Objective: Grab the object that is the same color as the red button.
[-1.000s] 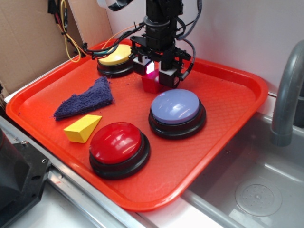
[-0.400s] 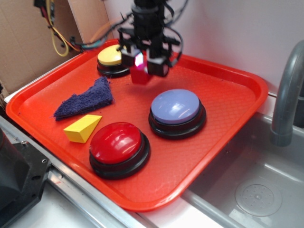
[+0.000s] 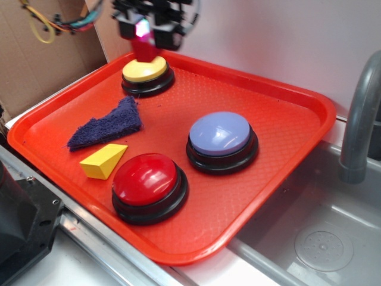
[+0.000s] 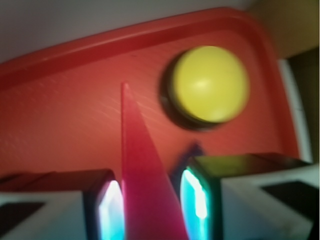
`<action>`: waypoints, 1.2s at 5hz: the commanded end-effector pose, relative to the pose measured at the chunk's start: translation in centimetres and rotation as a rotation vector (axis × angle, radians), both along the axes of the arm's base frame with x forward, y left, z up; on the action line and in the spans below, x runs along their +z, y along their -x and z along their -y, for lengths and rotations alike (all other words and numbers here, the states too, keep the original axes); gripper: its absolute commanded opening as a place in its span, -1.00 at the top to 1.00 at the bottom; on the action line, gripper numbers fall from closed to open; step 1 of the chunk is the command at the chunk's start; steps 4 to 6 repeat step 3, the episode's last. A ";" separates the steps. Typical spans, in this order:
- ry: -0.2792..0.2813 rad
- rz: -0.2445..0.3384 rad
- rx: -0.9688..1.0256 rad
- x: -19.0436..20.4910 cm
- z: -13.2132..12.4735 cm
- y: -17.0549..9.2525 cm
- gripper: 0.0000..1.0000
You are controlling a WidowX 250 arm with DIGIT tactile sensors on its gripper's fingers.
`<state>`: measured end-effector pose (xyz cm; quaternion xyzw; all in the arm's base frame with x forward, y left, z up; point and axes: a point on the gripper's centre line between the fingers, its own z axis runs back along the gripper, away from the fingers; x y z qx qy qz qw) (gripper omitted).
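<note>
Behind the red plastic tray [image 3: 286, 119] stands a pale wall; up there the black gripper [image 3: 144, 27] holds the small red wedge block [image 3: 143, 49] in the air, above the yellow dome button [image 3: 144, 70], well apart from the glossy red dome button [image 3: 146, 179].

From the wrist camera, the wedge [image 4: 142, 185] sits clamped between both fingers [image 4: 200, 200], its thin edge pointing away from them.

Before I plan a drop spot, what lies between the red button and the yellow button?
In the exterior view, only bare red tray lies between the red button and the yellow button; the purple scrubber sits just left of that line.
</note>
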<state>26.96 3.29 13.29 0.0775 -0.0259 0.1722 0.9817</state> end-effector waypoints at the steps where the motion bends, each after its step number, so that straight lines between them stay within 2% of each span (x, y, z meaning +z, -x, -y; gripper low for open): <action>1: -0.039 0.085 -0.023 2.9 -1.5 4.0 1.00; 2: -0.014 0.109 -0.010 2.8 -1.6 5.4 1.00; 3: -0.016 0.114 0.010 2.6 -1.8 6.5 1.00; 6: -0.016 0.114 0.010 2.6 -1.8 6.5 1.00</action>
